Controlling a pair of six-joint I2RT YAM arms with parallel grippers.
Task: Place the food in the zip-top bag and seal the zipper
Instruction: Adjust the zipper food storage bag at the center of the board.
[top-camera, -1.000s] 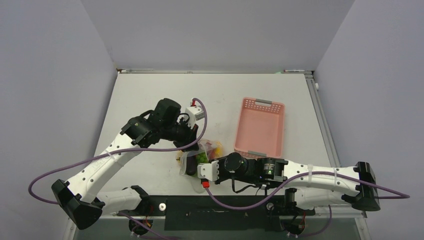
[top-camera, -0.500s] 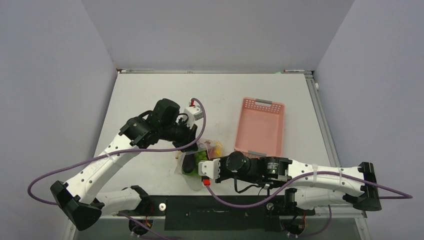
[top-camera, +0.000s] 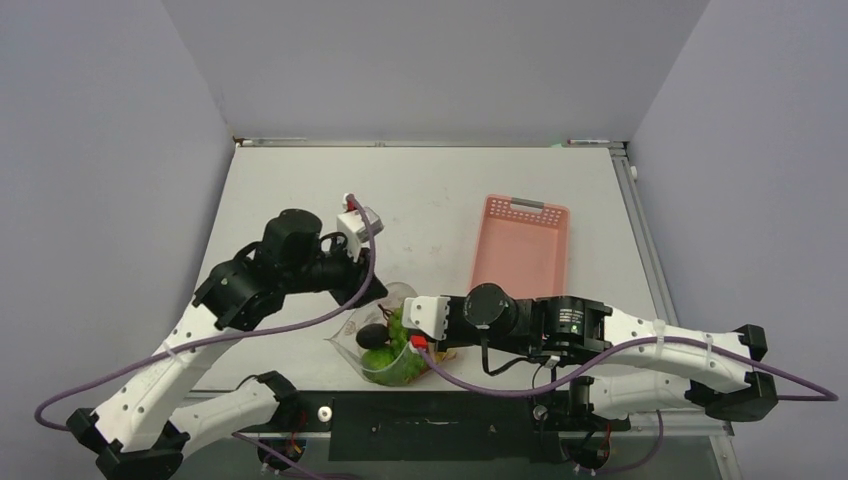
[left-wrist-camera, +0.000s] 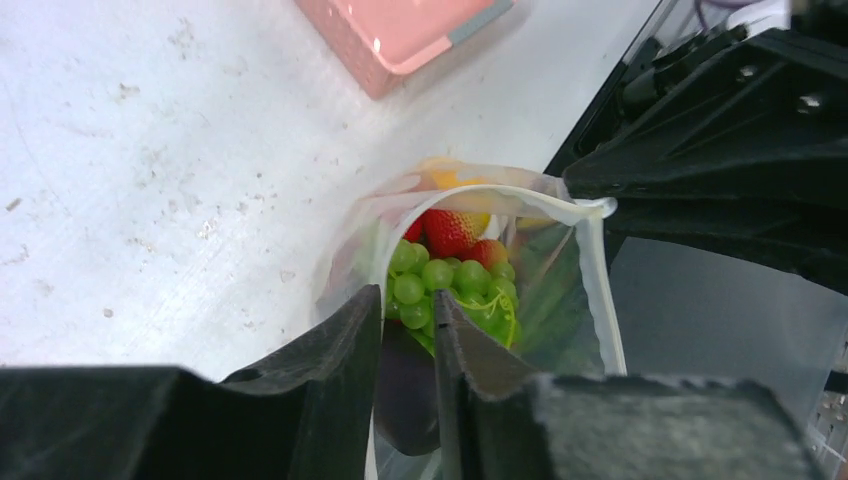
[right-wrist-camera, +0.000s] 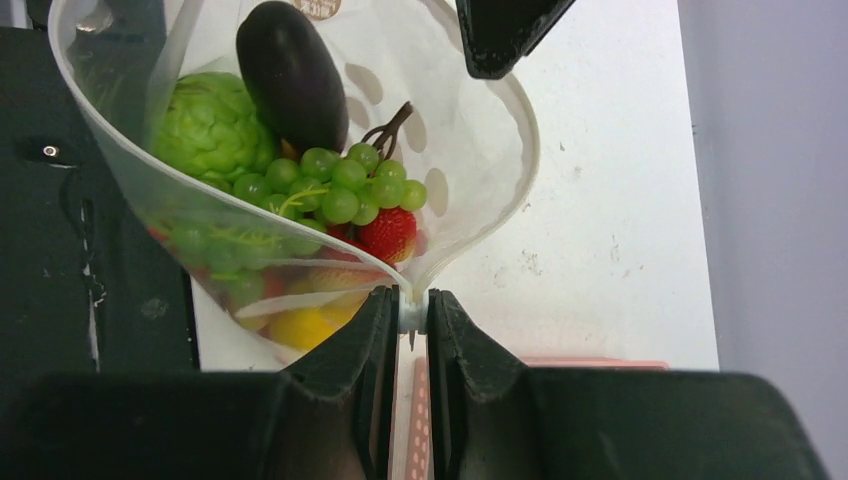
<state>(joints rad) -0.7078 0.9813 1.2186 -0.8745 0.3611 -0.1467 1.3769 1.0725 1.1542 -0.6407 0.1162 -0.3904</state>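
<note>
Both arms have drawn the clear floppy plastic bag upward. Left tool is slightly open and empty, right tool pinches the bag's whitish zipper strip, mouth gaping between them, toy fruits and vegetables inside.

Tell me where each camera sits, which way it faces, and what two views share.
Top external: fixed above and behind the arms, looking down on the table, pink basket and bag; both arms show.
Left wrist: on the left arm, looking past the left claw into the bag's open mouth; its two fingers show.
Right wrist: on the right arm, looking past the right claw, shut on the bag's rim.
Shared: both wrist views show the grapes and strawberry in the bag.
</note>
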